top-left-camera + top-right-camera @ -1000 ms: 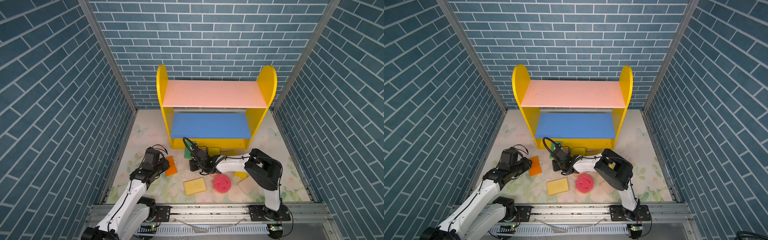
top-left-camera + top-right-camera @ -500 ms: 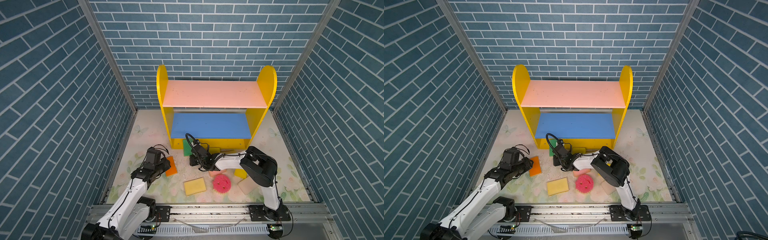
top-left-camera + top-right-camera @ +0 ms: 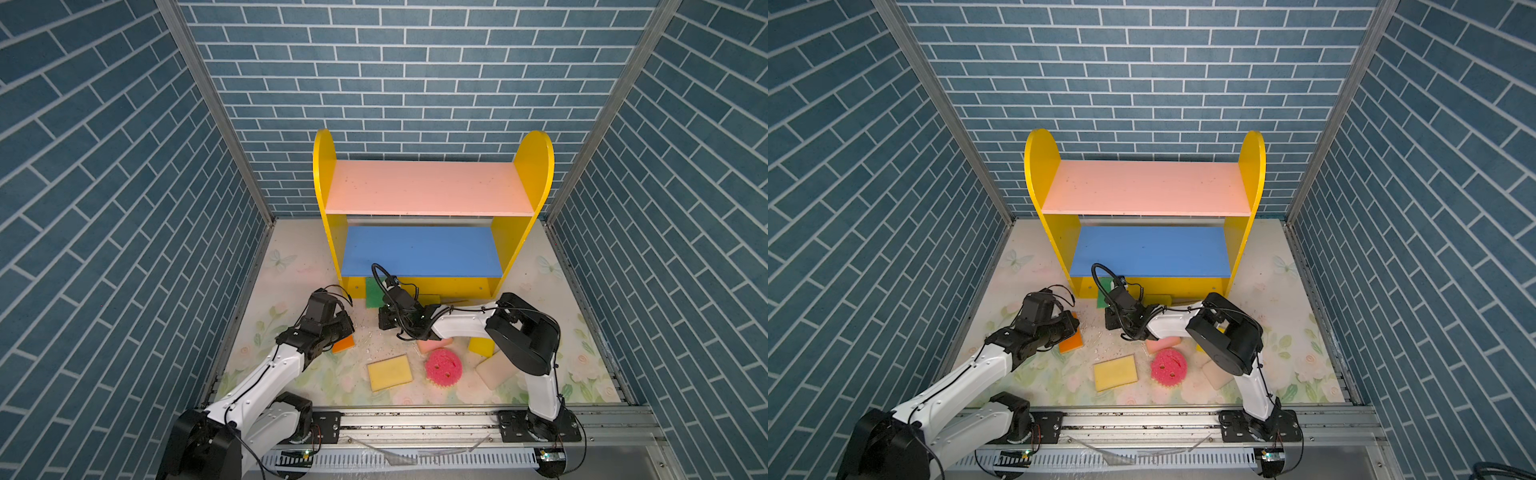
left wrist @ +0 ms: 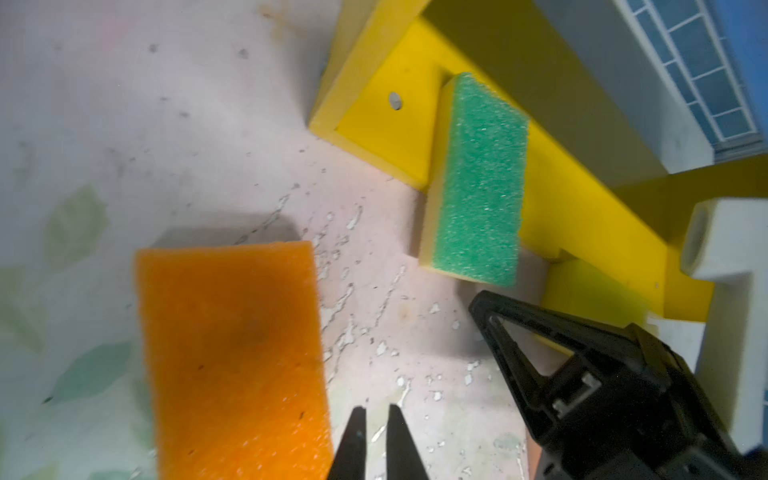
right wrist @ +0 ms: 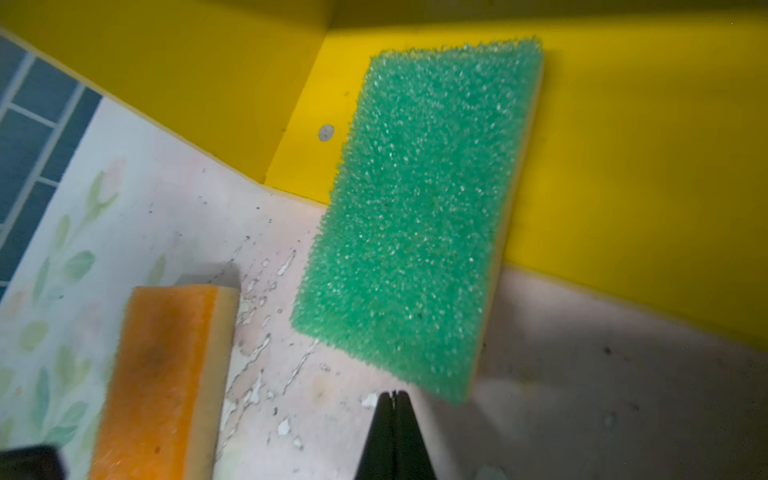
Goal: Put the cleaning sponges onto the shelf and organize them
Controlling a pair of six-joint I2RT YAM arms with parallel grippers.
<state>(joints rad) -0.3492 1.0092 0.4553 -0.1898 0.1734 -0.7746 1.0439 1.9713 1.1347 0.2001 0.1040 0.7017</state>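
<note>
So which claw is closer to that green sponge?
Right. The right gripper, shut, sits by a corner of the green sponge; the left gripper hovers beside the orange sponge, farther off.

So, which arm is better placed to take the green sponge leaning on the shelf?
Probably the right. The right gripper, shut, points at the near edge of the green sponge; it must only open. The left gripper sits beside the orange sponge, farther from the green one.

left white tube arm [image 3: 266, 374]: big black round joints | right white tube arm [image 3: 461, 324]: same colours | thin black wires [image 3: 373, 272]: loopy | black pointy fingers [image 4: 353, 449]: like triangles | flat black foot plates [image 3: 328, 424]: small screws
</note>
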